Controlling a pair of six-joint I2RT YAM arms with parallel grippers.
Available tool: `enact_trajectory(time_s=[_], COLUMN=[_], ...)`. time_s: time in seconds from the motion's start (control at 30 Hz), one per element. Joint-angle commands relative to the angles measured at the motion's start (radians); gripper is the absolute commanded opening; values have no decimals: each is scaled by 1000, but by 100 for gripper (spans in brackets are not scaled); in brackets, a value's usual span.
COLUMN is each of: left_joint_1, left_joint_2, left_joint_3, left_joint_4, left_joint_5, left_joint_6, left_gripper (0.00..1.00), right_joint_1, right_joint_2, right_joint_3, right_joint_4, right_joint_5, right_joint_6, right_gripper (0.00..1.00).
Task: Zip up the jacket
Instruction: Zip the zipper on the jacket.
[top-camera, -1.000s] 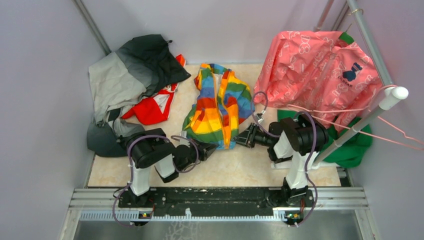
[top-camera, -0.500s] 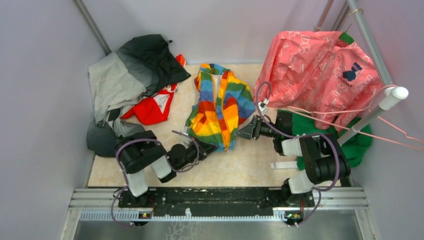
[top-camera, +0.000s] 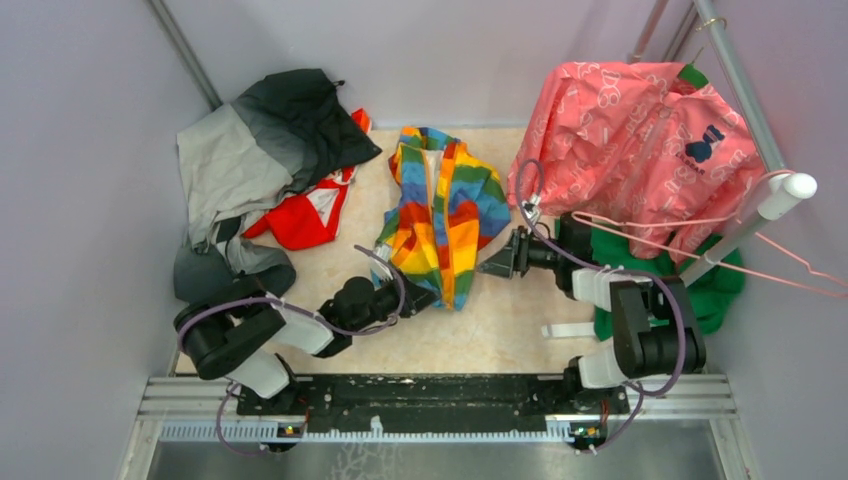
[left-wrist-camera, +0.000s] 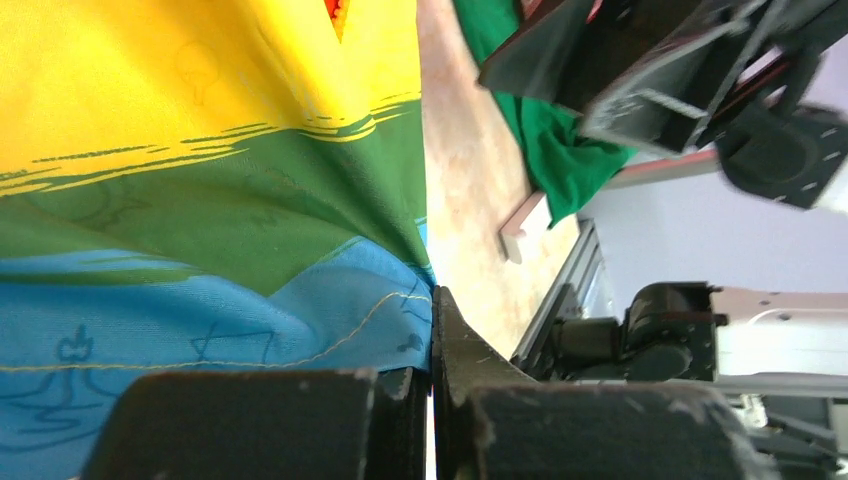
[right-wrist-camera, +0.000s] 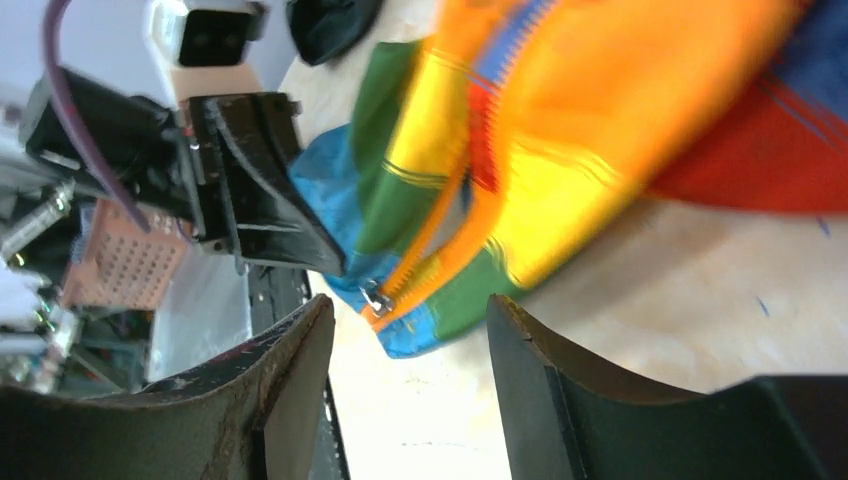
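While the small rainbow-striped soft jacket (top-camera: 445, 215) lay crumpled at the centre of the pale surface (top-camera: 500, 325) in the overhead view, the left gripper (top-camera: 424, 297) sat at its lower edge, jaws pressed together and pinching the blue hem (left-wrist-camera: 300, 320). Just right of the jacket, the right gripper (top-camera: 493, 266) pointed at it, jaws spread with nothing between them. In the right wrist view the orange zipper (right-wrist-camera: 440, 225) ran down to a small metal slider (right-wrist-camera: 377, 297) left of centre. A pink patterned garment (top-camera: 640, 130) hung at the upper right of the overhead view, and a grey-and-black jacket (top-camera: 260, 150) lay at the upper left.
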Motion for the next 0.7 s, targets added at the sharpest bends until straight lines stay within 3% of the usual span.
enact_trajectory(time_s=[0.0,0.1,0.33,0.57,0.67], left_joint_1=[2,2,2,2,2], left_joint_2=[-52,-89,-118,-99,-86], left_joint_3=[18,-9,-57,-92,-110], left_joint_4=[-178,-222,-244,-193,-161], left_joint_5=[78,73,61,73,77], left_joint_6=[112,107,74,38,29], left_gripper=[0,0,0,0,0], right_joint_1=[100,262,451,647,675], right_joint_2=[-93,-88,-58,-40,-23], right_joint_3=[161,297,320,307,320], right_joint_4=[-295,-762,-978,-915,-900], right_joint_5=[-103,43,179,398,408], right_joint_6=[-414,-933,-1605,-1596,-1570], right_gripper=[57,57,46,42,40])
